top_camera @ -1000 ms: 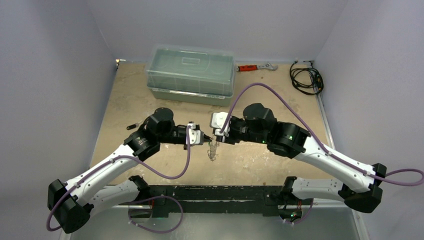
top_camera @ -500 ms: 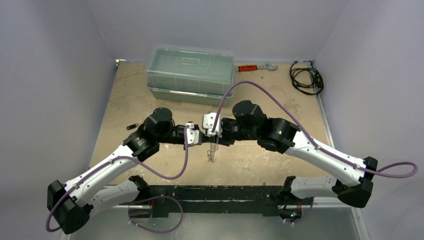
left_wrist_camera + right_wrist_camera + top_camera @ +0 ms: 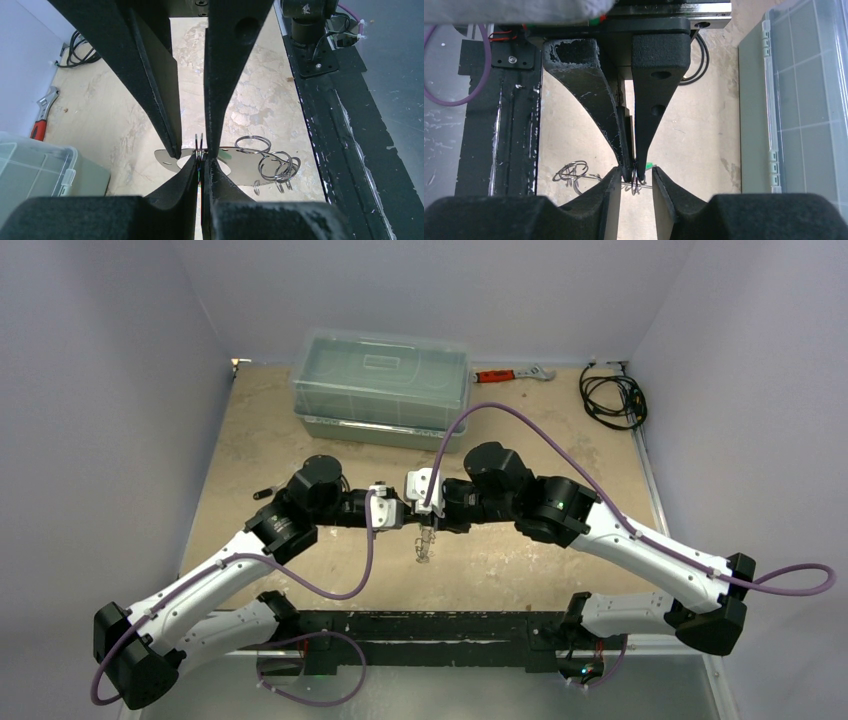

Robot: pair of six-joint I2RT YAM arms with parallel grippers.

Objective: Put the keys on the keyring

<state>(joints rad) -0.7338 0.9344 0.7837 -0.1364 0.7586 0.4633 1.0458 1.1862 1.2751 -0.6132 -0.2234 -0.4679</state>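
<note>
My left pincer is pressed together on the thin wire of the keyring, over the middle of the table. My right pincer meets it tip to tip, its jaws spread either side of that same wire. A green key shows just beside the tips. The oval tag and spare rings trail toward the near edge.

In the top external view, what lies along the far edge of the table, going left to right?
Clear lidded storage box → red-handled wrench → coiled black cable.
</note>
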